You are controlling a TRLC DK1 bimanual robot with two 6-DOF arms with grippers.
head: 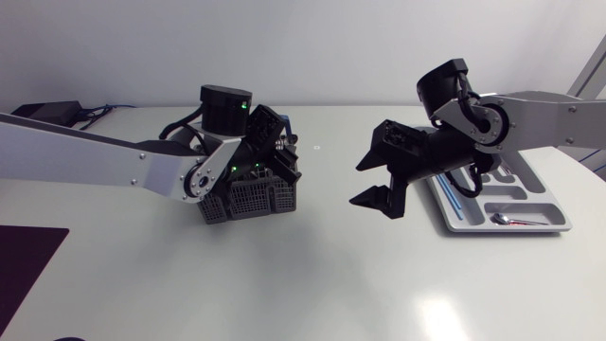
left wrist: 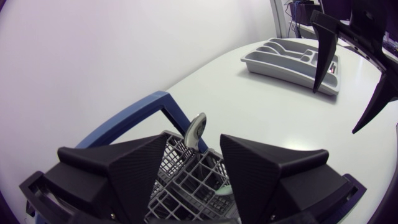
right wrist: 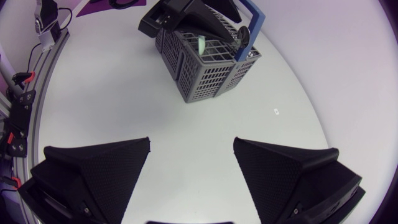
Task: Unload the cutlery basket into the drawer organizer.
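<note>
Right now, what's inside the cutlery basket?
In the basket: one metal utensil standing upright and something pale green near it. The open left jaws hang right over it, hiding the rest of the compartments.

The right gripper (right wrist: 192,142) hangs above the white table (right wrist: 112,106), its fingers spread wide. Well ahead stands the grey cutlery basket (right wrist: 205,78) — blue handle (right wrist: 254,25) upright — with the left gripper (right wrist: 208,25) poised over its far side.

1. Surface (head: 312,275): white, glossy.
2. Grey cutlery basket (head: 256,201) stands at 10 o'clock from centre.
3. Grey drawer organizer (head: 554,210) lies at 3 o'clock.
4. Dark purple mat (head: 24,260) lies at 8 o'clock, at the edge.
</note>
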